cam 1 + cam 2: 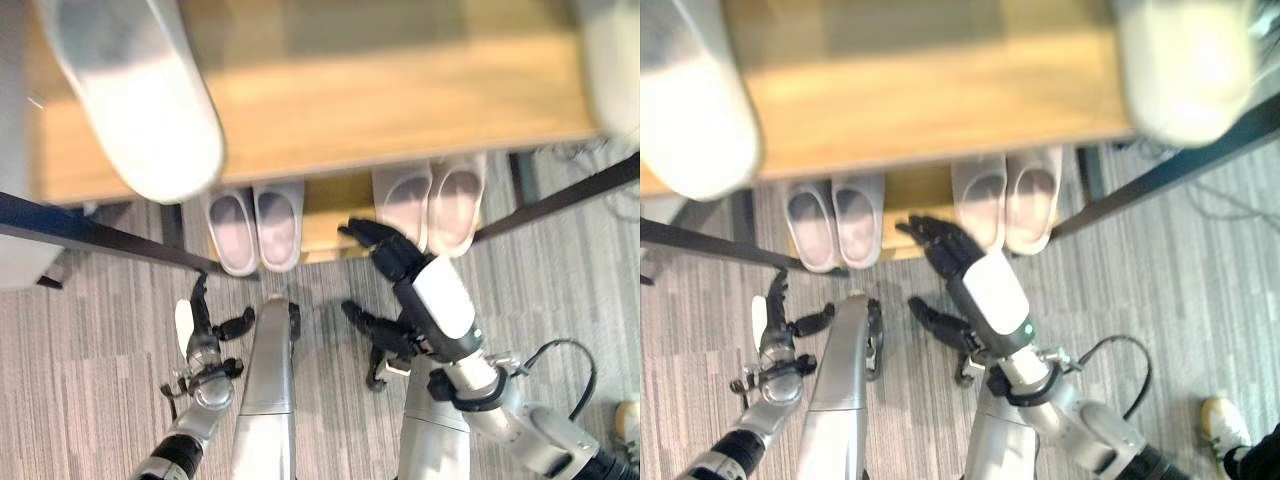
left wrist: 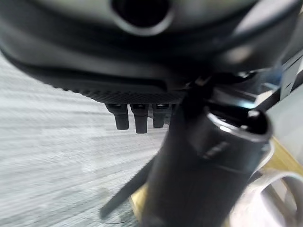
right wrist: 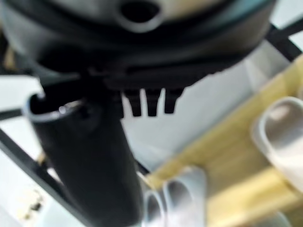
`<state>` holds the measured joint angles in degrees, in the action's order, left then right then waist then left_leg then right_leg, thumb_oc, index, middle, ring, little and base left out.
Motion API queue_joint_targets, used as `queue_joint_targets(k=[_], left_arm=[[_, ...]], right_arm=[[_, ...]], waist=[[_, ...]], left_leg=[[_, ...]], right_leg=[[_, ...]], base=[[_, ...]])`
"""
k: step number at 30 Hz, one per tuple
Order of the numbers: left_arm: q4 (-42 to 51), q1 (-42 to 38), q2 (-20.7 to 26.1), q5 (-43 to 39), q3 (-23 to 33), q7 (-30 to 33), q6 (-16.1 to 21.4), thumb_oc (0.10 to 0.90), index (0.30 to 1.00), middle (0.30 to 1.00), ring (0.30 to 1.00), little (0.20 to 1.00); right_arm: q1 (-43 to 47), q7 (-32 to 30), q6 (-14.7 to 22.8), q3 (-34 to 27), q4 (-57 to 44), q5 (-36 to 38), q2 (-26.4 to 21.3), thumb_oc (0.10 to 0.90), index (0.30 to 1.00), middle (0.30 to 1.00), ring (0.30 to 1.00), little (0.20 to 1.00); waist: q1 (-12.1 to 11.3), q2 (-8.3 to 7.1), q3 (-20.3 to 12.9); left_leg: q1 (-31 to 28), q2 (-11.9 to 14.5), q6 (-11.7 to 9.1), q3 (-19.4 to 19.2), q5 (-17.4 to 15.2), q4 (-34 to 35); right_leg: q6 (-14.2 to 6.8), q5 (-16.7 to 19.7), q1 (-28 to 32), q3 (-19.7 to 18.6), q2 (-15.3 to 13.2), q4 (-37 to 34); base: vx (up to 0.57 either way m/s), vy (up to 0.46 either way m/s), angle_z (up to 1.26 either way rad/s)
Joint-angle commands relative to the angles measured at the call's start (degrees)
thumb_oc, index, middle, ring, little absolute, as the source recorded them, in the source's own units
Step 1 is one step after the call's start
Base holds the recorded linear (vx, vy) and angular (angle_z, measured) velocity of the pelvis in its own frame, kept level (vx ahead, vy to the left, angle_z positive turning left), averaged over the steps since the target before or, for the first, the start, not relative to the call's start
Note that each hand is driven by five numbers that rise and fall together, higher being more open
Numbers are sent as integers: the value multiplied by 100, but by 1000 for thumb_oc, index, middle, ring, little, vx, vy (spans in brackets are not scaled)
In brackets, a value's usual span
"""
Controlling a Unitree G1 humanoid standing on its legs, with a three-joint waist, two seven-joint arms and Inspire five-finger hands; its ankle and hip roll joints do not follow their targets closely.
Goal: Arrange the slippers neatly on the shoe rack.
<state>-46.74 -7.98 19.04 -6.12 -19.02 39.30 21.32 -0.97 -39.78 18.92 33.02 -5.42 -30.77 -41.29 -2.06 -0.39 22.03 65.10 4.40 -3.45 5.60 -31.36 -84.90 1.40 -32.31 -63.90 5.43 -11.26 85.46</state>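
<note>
The shoe rack has a wooden middle shelf (image 1: 400,100). A white slipper (image 1: 140,90) lies on its left end and another white slipper (image 1: 1185,60) on its right end. On the lower shelf (image 1: 335,200) stand a grey pair (image 1: 255,225) at the left and a pale pink pair (image 1: 430,205) at the right, heels toward me. My right hand (image 1: 385,248) is open, its fingers spread just in front of the pink pair's left heel and holding nothing. My left hand (image 1: 203,325) hangs open and low over the carpet, below the grey pair.
Black frame bars (image 1: 90,232) of the rack slant out at both sides. Grey striped carpet (image 1: 90,370) covers the floor in front. A person's light shoe (image 1: 1220,420) stands at the lower right.
</note>
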Motion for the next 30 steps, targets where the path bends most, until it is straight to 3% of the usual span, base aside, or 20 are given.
queue_joint_targets(k=[1, 3, 4, 5, 8, 9, 10, 11, 16, 18, 19, 20, 21, 22, 23, 24, 25, 26, 29, 30], left_arm=[[-26, 631, -40, -50, 53, -171, 362, 800, 900, 900, 900, 900], [-314, 1011, -196, -544, 302, -893, 239, 800, 900, 900, 900, 900], [-314, 1011, -190, -551, 299, -901, 240, 800, 900, 900, 900, 900], [-358, 1149, -209, -794, 379, -1326, 171, 800, 900, 900, 900, 900], [-660, 1107, -295, -893, 500, -1536, 63, 800, 900, 900, 900, 900], [-849, 1055, -339, -904, 535, -1634, 44, 800, 900, 900, 900, 900], [-854, 1064, -342, -905, 537, -1635, 45, 800, 900, 900, 900, 900], [-1267, 1019, -448, -826, 634, -1743, -42, 800, 900, 900, 900, 900], [-2265, 1123, -661, -539, 891, -1929, -176, 800, 900, 900, 900, 900], [-2586, 1252, -701, -510, 975, -2006, -198, 800, 900, 900, 900, 900], [-2677, 1337, -674, -447, 996, -2007, -205, 800, 900, 900, 900, 900], [-2702, 1306, -663, -459, 1012, -2017, -192, 800, 900, 900, 900, 900], [-2751, 1276, -655, -383, 863, -2073, -167, 800, 900, 900, 900, 900], [-2835, 1294, -709, -394, 935, -2057, -155, 800, 900, 900, 900, 900], [-2836, 1294, -710, -393, 936, -2056, -153, 800, 900, 900, 900, 900], [-2891, 1420, -721, -389, 1002, -1997, -155, 800, 900, 900, 900, 900], [-2890, 1421, -720, -390, 1002, -1997, -155, 800, 900, 900, 900, 900], [-2955, 1406, -697, -569, 1071, -2143, -156, 800, 900, 900, 900, 900], [-3000, 1182, -665, -643, 1012, -2250, -193, 800, 900, 900, 900, 900], [-3035, 1152, -655, -649, 1021, -2282, -198, 800, 900, 900, 900, 900]], right_arm=[[-548, 444, 502, -302, -211, 966, 308, 800, 900, 900, 900, 900], [-1029, 1326, 530, -696, 820, 2538, 1072, 800, 900, 900, 900, 900], [-1030, 1337, 532, -700, 822, 2548, 1074, 800, 900, 900, 900, 900], [-1112, 1515, 519, -982, 1349, 3091, 1370, 800, 900, 900, 900, 900], [-1096, 1593, 483, -1152, 1746, 3293, 1564, 800, 900, 900, 900, 900], [-1065, 1665, 468, -1202, 1957, 3316, 1628, 800, 900, 900, 900, 900], [-1071, 1666, 469, -1194, 1961, 3316, 1626, 800, 900, 900, 900, 900], [-1078, 1945, 424, -1294, 2397, 3539, 1810, 800, 900, 900, 900, 900], [-992, 2245, 310, -1368, 3804, 3500, 2084, 800, 900, 900, 900, 900], [-915, 2263, 251, -1467, 4395, 3617, 2278, 800, 900, 900, 900, 900], [-952, 2287, 259, -1550, 4607, 3735, 2363, 800, 900, 900, 900, 900], [-928, 2323, 234, -1604, 4794, 3818, 2418, 800, 900, 900, 900, 900], [-853, 2364, 181, -1598, 5110, 3923, 2462, 800, 900, 900, 900, 900], [-887, 2287, 222, -1645, 5315, 3824, 2460, 800, 900, 900, 900, 900], [-886, 2286, 225, -1644, 5319, 3822, 2461, 800, 900, 900, 900, 900], [-869, 2146, 185, -1643, 5814, 3577, 2432, 800, 900, 900, 900, 900], [-867, 2145, 188, -1641, 5818, 3576, 2434, 800, 900, 900, 900, 900], [-767, 2164, 115, -1819, 6381, 3726, 2379, 800, 900, 900, 900, 900], [-685, 2238, 19, -1953, 6899, 3935, 2359, 800, 900, 900, 900, 900], [-676, 2264, -13, -1976, 6980, 3929, 2330, 800, 900, 900, 900, 900]], waist=[[14, -100, -544], [87, -115, -704], [83, -117, -687], [120, -109, -820], [145, -94, -892], [176, -100, -937], [167, -97, -908], [193, -129, -1055], [144, -169, -1478], [94, -121, -1609], [85, -52, -1619], [108, 23, -1619], [78, -33, -1744], [35, -23, -1837], [43, -21, -1837], [-45, -50, -1902], [-36, -49, -1896], [-79, -73, -2024], [-66, -121, -1963], [-32, -195, -1931]], left_leg=[[-389, 25, 515, 5, 699, 1166], [-1130, -4, 500, -124, 848, 1909], [-1162, -3, 500, -124, 857, 1931], [-1618, -10, 504, -181, 949, 2392], [-2136, 8, 519, -263, 1063, 2885], [-2371, -21, 552, -300, 1340, 3284], [-2453, -12, 532, -287, 1156, 3194], [-3037, -40, 535, -373, 1575, 4003], [-4665, -56, 314, -629, 2311, 5996], [-5256, -90, 199, -604, 2772, 6893], [-5501, -75, 174, -562, 2946, 7243], [-5614, -35, 173, -533, 3063, 7491], [-5780, -103, 111, -433, 3306, 7862], [-5783, -61, 27, -350, 3517, 8021], [-5788, -60, 24, -342, 3525, 8034], [-5814, 58, -57, -172, 3827, 8356], [-5826, 59, -59, -164, 3835, 8369], [-5755, 151, -182, -87, 4174, 8771], [-5537, 88, -278, 139, 4406, 8672], [-5550, -19, -190, 80, 4176, 8551]], right_leg=[[-21, 422, 592, -111, -218, -1214], [-112, 629, 1326, 15, -164, -2027], [-112, 638, 1359, 19, -162, -2050], [-181, 800, 1810, 95, -115, -2523], [-275, 980, 2256, 157, -77, -2943], [-268, 1255, 2487, 234, -73, -3335], [-323, 1103, 2555, 191, -56, -3246], [-374, 1538, 3095, 294, -5, -3962], [-645, 2270, 4625, 337, 219, -5764], [-775, 2534, 5044, 330, 357, -6161], [-894, 2624, 5113, 188, 414, -5977], [-1001, 2760, 5118, -14, 478, -5792], [-862, 2478, 5814, -331, 637, -6645], [-866, 2435, 5915, -291, 696, -6907], [-864, 2441, 5924, -282, 698, -6920], [-776, 2439, 6106, -205, 889, -7230], [-774, 2444, 6122, -197, 890, -7244], [-741, 2526, 6315, -133, 1004, -7734], [-622, 2663, 6357, -123, 1030, -7981], [-603, 2760, 6314, -91, 982, -8034]], base=[[37, 25, -3], [74, 31, -9], [67, 26, -11], [22, 6, -9], [30, 21, -10], [47, 2, -11], [34, -17, -8], [137, -27, -4], [175, -58, -12], [80, -80, -23], [-49, -95, -10], [-116, -200, 8], [-136, -230, 31], [-77, -195, 49], [-142, -220, 58], [-107, -159, 52], [-229, -271, 47], [-198, -153, 40], [-239, -102, 23], [-266, -73, 27]])
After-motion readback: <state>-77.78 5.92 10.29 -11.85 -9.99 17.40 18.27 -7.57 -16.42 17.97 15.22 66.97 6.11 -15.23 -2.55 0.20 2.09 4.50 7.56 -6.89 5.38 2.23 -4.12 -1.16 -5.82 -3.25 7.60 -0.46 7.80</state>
